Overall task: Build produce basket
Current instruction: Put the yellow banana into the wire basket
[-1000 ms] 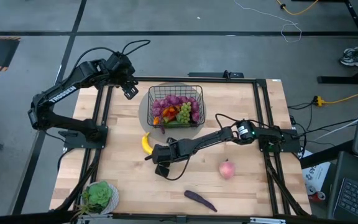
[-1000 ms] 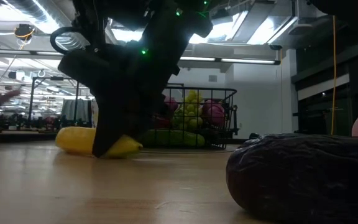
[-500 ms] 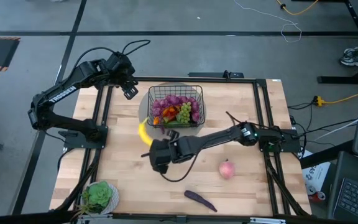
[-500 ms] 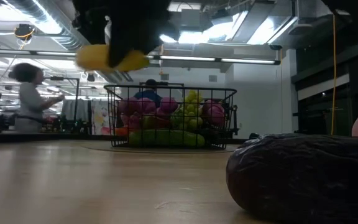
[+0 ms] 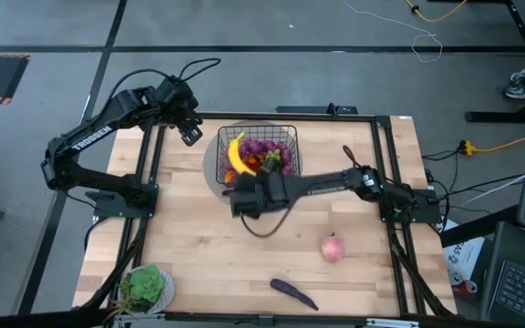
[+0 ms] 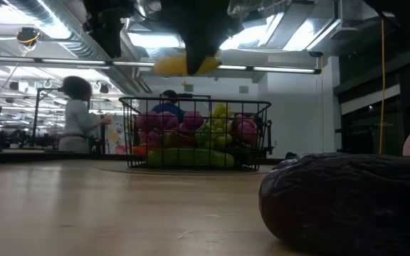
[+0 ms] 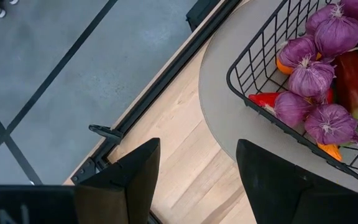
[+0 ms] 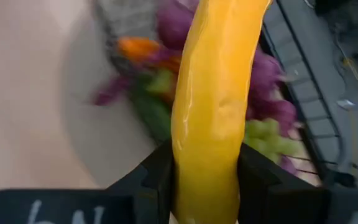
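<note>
Banana (image 5: 235, 149) has risen from the table and now hangs over the basket (image 5: 292, 137), clamped by right gripper (image 5: 247, 185); release should follow. Left gripper (image 5: 190, 135) waits open.

Grey concrete floor (image 5: 53, 27) with dark seams, bright ceiling strip lights (image 6: 276, 69) in the hall behind.

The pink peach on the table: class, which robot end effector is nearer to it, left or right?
Right. The right end effector, holding the banana over the basket, is closer to the peach. The left end effector waits beyond the basket's far-left corner.
</note>
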